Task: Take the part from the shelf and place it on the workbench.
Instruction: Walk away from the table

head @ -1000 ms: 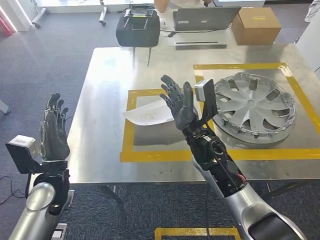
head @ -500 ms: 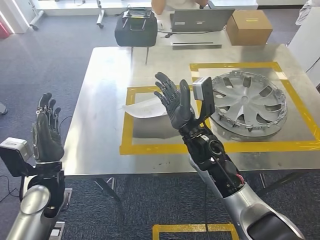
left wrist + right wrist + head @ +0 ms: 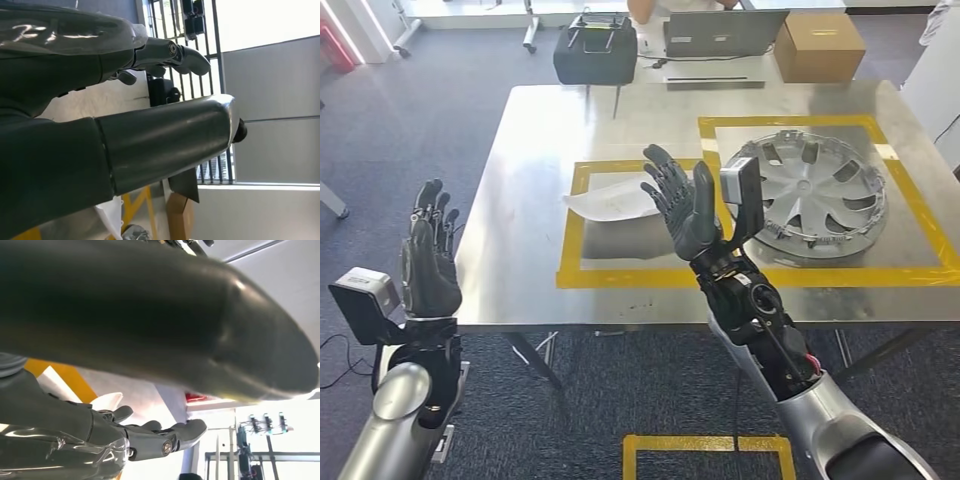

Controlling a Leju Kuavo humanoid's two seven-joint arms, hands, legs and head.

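The part looks to be that silver hubcap (image 3: 812,198), lying flat on the steel workbench (image 3: 524,200) inside the right-hand yellow tape frame (image 3: 916,190). It's probably light, thin plastic, a bit flexy and slick, so the rim or a spoke gap seems the best place to grip. Both hands are empty with fingers spread: right hand (image 3: 687,208) raised over the bench, left hand (image 3: 430,262) beside it. Grey carpet all round.

Paper on workbench (image 3: 524,200) left; wheel cover (image 3: 814,190) crowds the right.
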